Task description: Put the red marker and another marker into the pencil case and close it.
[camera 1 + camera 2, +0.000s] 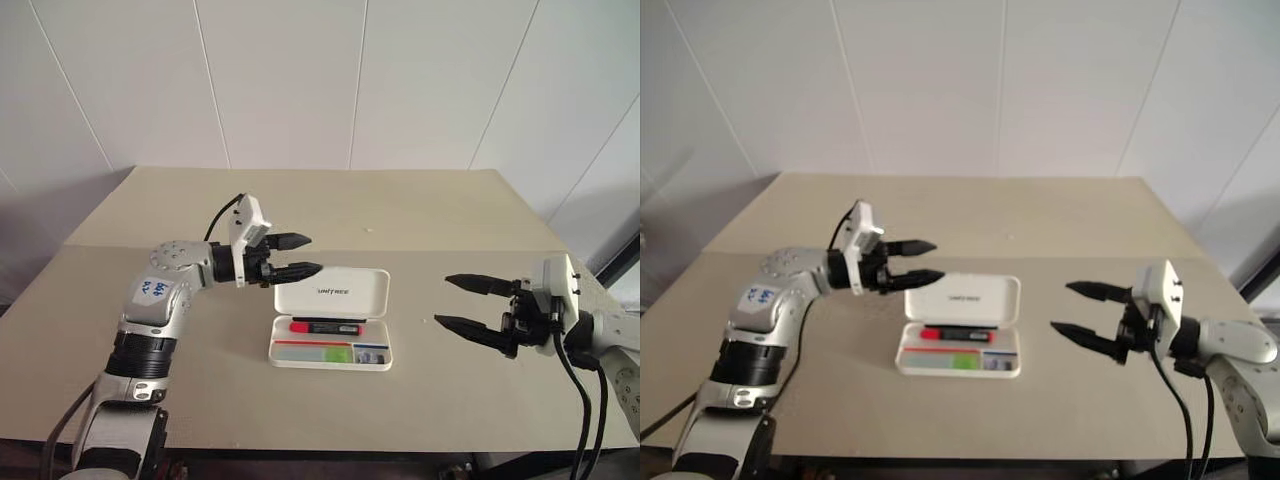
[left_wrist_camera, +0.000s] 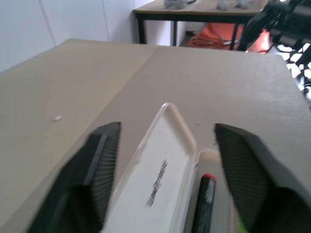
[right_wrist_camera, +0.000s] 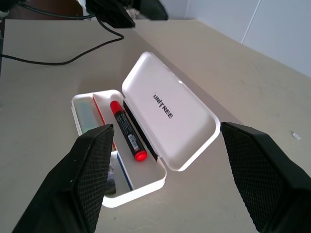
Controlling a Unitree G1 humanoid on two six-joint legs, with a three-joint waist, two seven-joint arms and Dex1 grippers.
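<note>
Left gripper point(image 1: 303, 255) hovers level just above the back left corner of the raised lid, its two black fingers parted with a clear gap between them and nothing held. Over on the other side, the right gripper point(image 1: 458, 302) hangs well apart from the case, pointing in toward it, its black fingers spread wide and empty too.

Between them sits the white hard plastic hinged pencil case point(image 1: 333, 318), near the middle of the beige table point(image 1: 420, 215), wide open. Its lid stands tilted up and back from the hinge, dark lettering showing on the inner face. Down in the tray, the short red marker with a dark body and red ends lies lengthwise along the back edge, right against the hinge line. In front of it, separated by a thin red stripe, flat pale and bright green items lie in the front compartment, parallel to the red marker. At the right end of that front compartment there's a small dark-and-pale item, too small to make out.

From the left wrist view, the lid's rounded corner rises between the two fingers, not touching either one.
</note>
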